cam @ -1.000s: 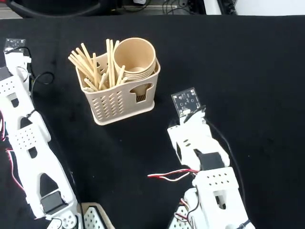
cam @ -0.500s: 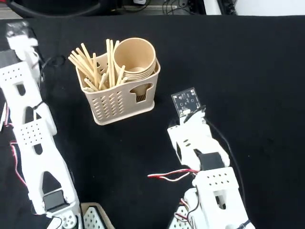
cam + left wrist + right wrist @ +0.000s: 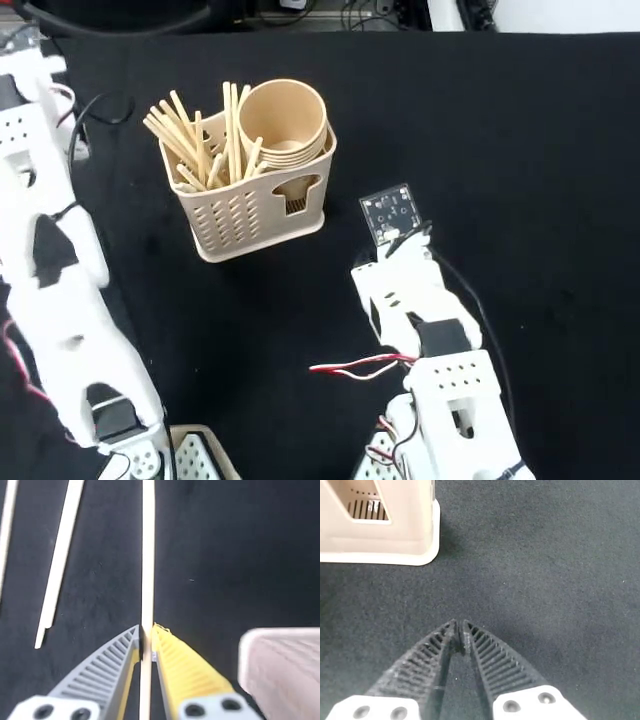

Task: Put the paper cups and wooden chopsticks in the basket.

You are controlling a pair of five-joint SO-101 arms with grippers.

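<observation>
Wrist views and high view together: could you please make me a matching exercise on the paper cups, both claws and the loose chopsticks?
1. paper cups
2. left claw
3. right claw
4. loose chopsticks

A. lying on the table
B. shut on one chopstick
C. stacked in the basket
D. shut, holding nothing

Pairs: 1-C, 2-B, 3-D, 4-A.

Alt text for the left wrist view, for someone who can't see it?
The left gripper is shut on a wooden chopstick that extends past its tips over the black table. Three more chopsticks lie nearby, and a pale beige object, possibly the basket, is beside the gripper.
</observation>
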